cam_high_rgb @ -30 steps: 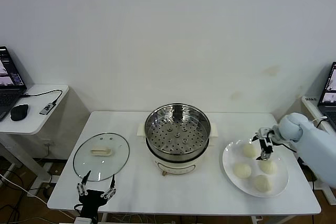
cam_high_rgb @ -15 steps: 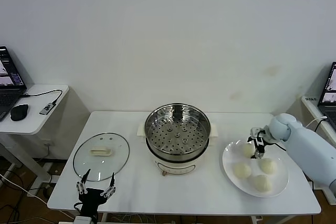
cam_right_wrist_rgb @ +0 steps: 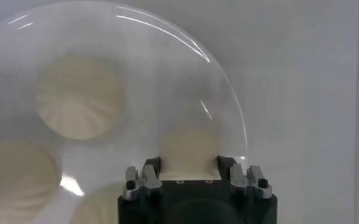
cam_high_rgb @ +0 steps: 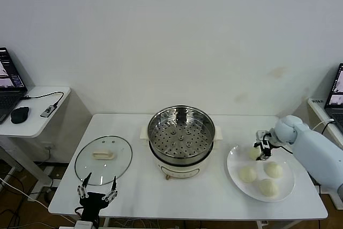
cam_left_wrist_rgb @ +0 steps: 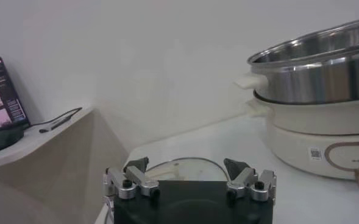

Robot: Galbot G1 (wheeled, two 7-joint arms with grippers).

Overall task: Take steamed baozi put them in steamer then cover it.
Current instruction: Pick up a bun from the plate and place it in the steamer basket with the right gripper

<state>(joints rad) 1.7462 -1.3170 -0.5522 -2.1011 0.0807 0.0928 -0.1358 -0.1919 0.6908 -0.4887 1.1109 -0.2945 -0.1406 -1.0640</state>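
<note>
Baozi are all four on the white plate (cam_high_rgb: 233,174) at about four o'clock of the table (cam_high_rgb: 134,186), none yet in the steamer, so the task has barely begun. Nearest, at seven o'clock on the table's front edge, the left gripper (cam_high_rgb: 98,192) is parked with its jaws spread wide, empty. Just beyond it the cover (cam_high_rgb: 103,160) lies flat on the table at nine o'clock of the steamer (cam_high_rgb: 181,140), whose perforated tray is bare. On the plate, three baozi (cam_high_rgb: 247,174) lie free; the fourth baozi (cam_high_rgb: 254,153), at the plate's eleven o'clock, sits between the jaws of the right gripper (cam_high_rgb: 262,151), which have drawn in around it. In the right wrist view the bun fills the gap between them, but whether the grip is firm I cannot tell. Left to do: carry four buns across, then fit the cover. Plate and bun undersides are hidden
</note>
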